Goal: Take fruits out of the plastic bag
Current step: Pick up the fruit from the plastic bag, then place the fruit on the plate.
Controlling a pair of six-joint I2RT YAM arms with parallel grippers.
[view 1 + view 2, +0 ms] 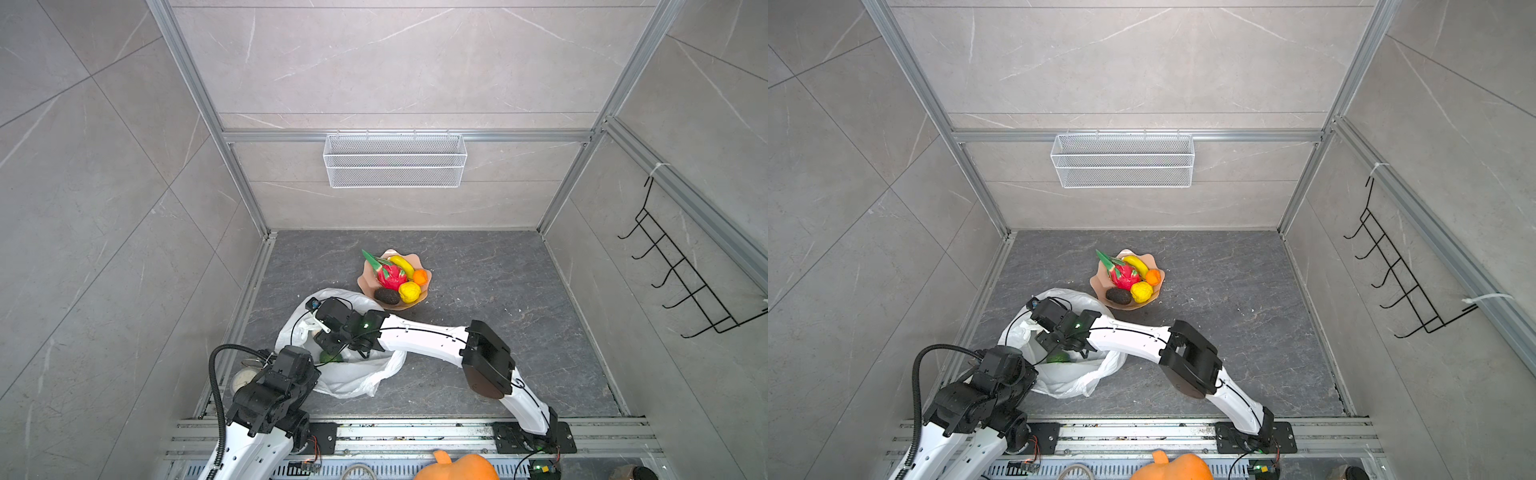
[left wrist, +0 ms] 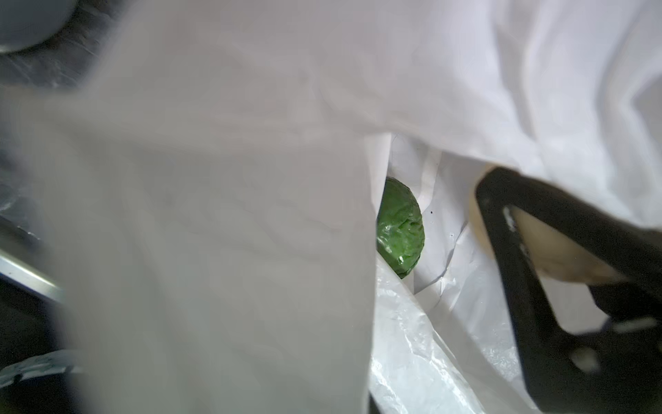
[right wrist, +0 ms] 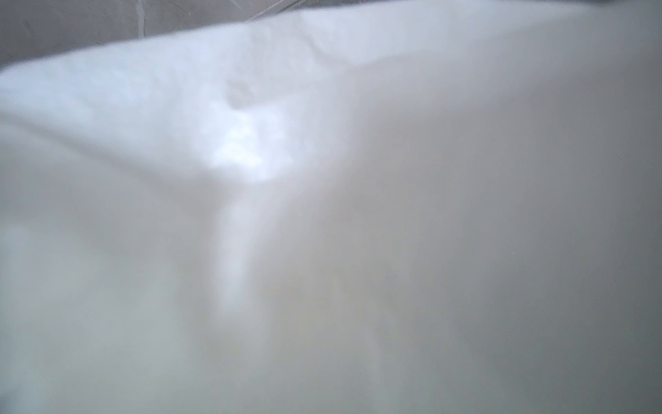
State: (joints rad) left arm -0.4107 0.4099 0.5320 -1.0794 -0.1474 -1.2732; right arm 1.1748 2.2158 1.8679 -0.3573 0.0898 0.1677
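The white plastic bag (image 1: 353,378) (image 1: 1067,378) lies open at the front left of the floor. My right gripper (image 1: 323,332) reaches down into it. In the left wrist view one black finger (image 2: 512,258) lies against a beige fruit (image 2: 559,247), which it grips. A green fruit (image 2: 400,229) (image 1: 330,356) rests loose in the bag beside it. My left gripper is hidden under its own wrist (image 1: 291,365) at the bag's near rim, shut on the film. Bag film (image 3: 250,107) fills the right wrist view. The peach bowl (image 1: 366,278) holds dragon fruit (image 1: 390,274), banana (image 1: 402,265) and lemon (image 1: 409,292).
An orange fruit (image 1: 420,277) and a black one (image 1: 387,296) also lie in the bowl. A wire basket (image 1: 395,160) hangs on the back wall and a black hook rack (image 1: 681,270) on the right wall. A large orange pumpkin (image 1: 457,467) sits outside the front rail.
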